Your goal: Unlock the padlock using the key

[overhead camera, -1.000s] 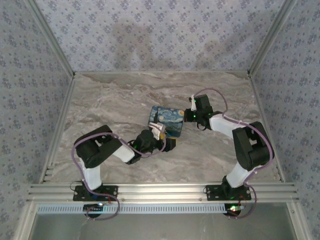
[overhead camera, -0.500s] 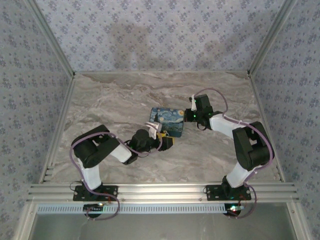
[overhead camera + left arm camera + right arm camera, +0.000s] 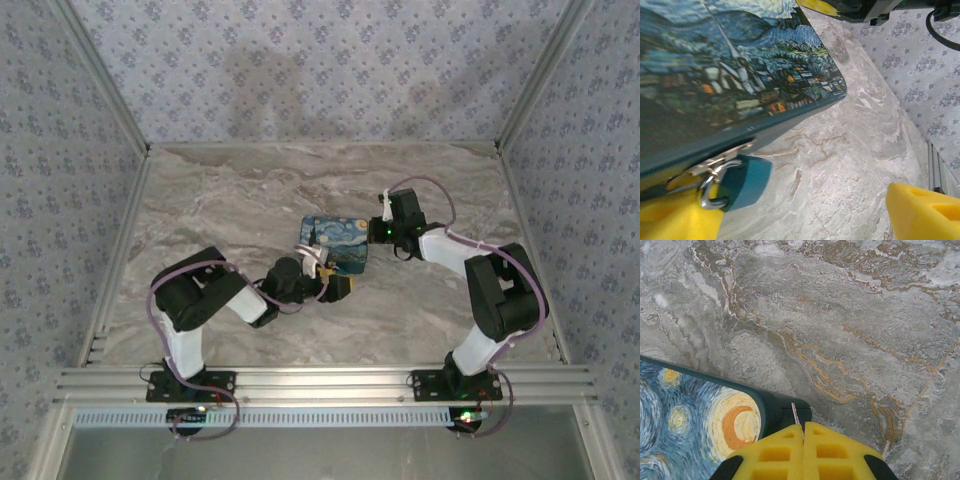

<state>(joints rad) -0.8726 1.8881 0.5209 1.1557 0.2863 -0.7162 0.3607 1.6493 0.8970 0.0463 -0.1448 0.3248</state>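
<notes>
"Two claws to cover. What's the left one doing?"

"My left gripper point(image 3: 800, 210) has its yellow fingers point(image 3: 675, 220) spread wide, with bare marble in the gap and nothing held. The teal padlock point(image 3: 742, 182) sits right against the finger at the lower left of my wrist view. Its silver shackle point(image 3: 710, 192) is hooked through the hasp point(image 3: 722, 159) on the edge of the case point(image 3: 730, 75)."

"And the case itself?"

"It's printed with a swirling night-sky painting and lies flat on the marble table point(image 3: 840, 165). From the overhead camera, my left claw is at its near edge, around the middle."

"Right side?"

"My right gripper point(image 3: 803, 427) is clamped closed, pads pressed together. A thin metal blade pokes out between them, and I take it for the key point(image 3: 794, 412). Its tip is over the dark rim at a corner of the case, just beside the painted crescent moon. Overhead, that claw is at the case's far right corner, with the case between it and the left one."
</notes>
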